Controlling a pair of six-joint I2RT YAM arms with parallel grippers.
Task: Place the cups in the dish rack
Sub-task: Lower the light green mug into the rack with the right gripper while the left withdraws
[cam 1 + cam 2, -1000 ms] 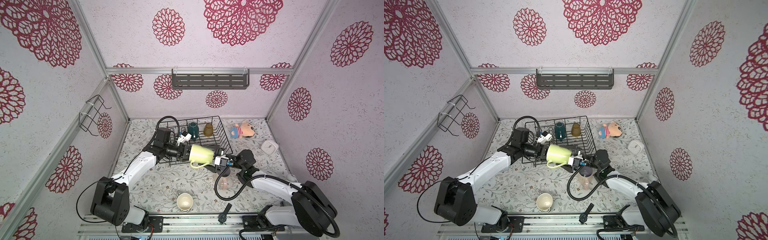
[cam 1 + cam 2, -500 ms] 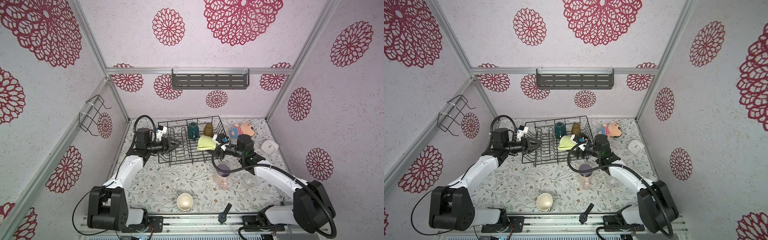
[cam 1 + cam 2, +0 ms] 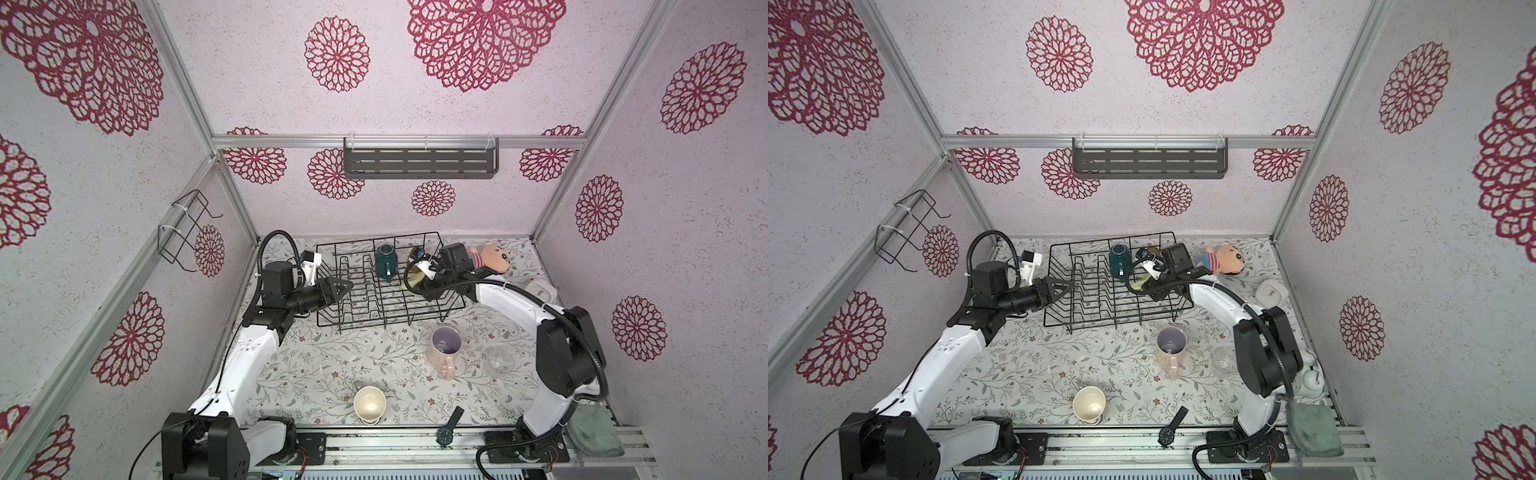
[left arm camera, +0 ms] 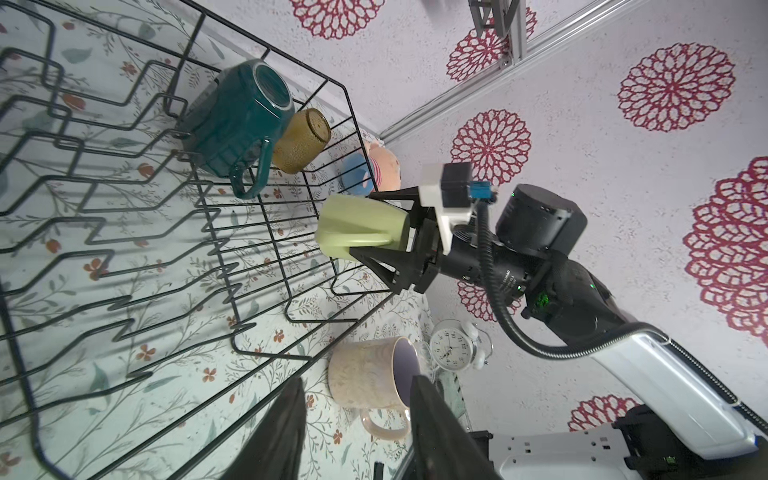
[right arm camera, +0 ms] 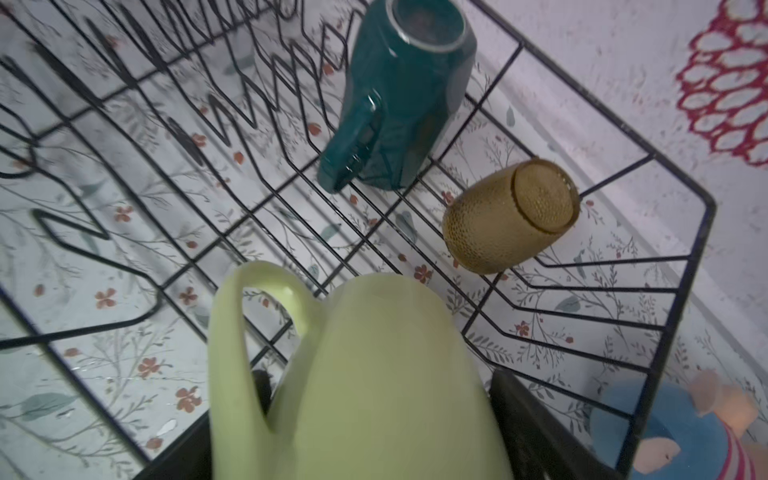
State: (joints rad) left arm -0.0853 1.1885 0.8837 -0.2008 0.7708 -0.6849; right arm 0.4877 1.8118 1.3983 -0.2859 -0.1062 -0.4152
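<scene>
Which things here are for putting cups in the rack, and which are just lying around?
For the job:
dish rack
teal mug
amber tumbler
green mug, held by the right gripper
pink mug
clear glass
cream-lined cup

Just lying about:
doll
clock
wristwatch
cloth

Both top views are evenly and brightly lit with diffuse light from above; shadows on the worktop [image 3: 316,365] are soft and short. Straight frame rails bow slightly toward the edges, a wide-angle effect. Focus is sharp throughout. The left wrist view is crisp, with distinct wire shadows under the dish rack [image 4: 124,232] and no glare. The right wrist view is dimmer and soft: the pale yellow-green mug [image 5: 374,374] close to the lens is out of focus, and the rack wires at one edge smear with motion blur
</scene>
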